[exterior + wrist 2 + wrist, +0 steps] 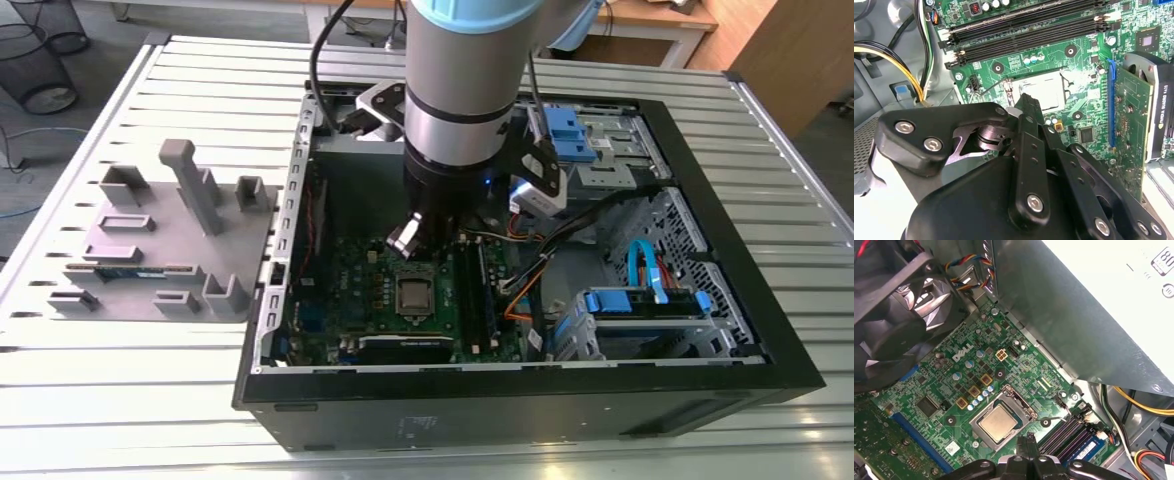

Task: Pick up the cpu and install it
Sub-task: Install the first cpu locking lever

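The cpu (998, 423) is a small, flat, square chip with a silver-grey metal top. It lies level and face up inside the metal-framed socket (1021, 404) on the green board (1021, 371), its edges square with the frame.

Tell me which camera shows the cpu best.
The first wrist view: the cpu shows whole, close and unblocked. In the second wrist view the gripper hides part of it; the exterior view shows it from far off.

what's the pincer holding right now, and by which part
Nothing, as far as shows: the cpu lies flat in the board's socket, and the pincer hovers just beside it, apart from it.
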You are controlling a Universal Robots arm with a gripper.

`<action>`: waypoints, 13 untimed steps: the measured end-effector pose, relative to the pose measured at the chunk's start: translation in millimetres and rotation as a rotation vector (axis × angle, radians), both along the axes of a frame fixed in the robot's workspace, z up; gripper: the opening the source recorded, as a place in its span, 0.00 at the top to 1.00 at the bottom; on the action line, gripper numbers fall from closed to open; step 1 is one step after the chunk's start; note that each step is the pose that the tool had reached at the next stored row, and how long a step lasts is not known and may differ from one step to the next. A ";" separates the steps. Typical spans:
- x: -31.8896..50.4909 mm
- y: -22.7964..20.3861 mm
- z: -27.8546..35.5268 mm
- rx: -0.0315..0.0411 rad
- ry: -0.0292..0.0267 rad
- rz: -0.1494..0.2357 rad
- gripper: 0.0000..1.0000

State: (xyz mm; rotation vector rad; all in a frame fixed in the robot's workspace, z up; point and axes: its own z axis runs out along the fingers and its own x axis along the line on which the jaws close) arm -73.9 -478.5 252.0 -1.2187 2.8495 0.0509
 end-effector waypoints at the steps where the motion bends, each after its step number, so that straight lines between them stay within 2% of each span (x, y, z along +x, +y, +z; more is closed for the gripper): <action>1: 0.0 0.0 -0.1 0.0001 -0.0001 0.000 0.89; 5: 0.1 0.2 0.1 0.0000 0.0000 0.000 0.89; 8: -0.1 2.2 0.0 0.0001 0.0000 0.000 0.89; 10: 0.0 4.7 0.1 -0.0001 0.0000 0.000 0.89; 13: 0.0 10.9 0.0 0.0000 0.0000 0.000 0.89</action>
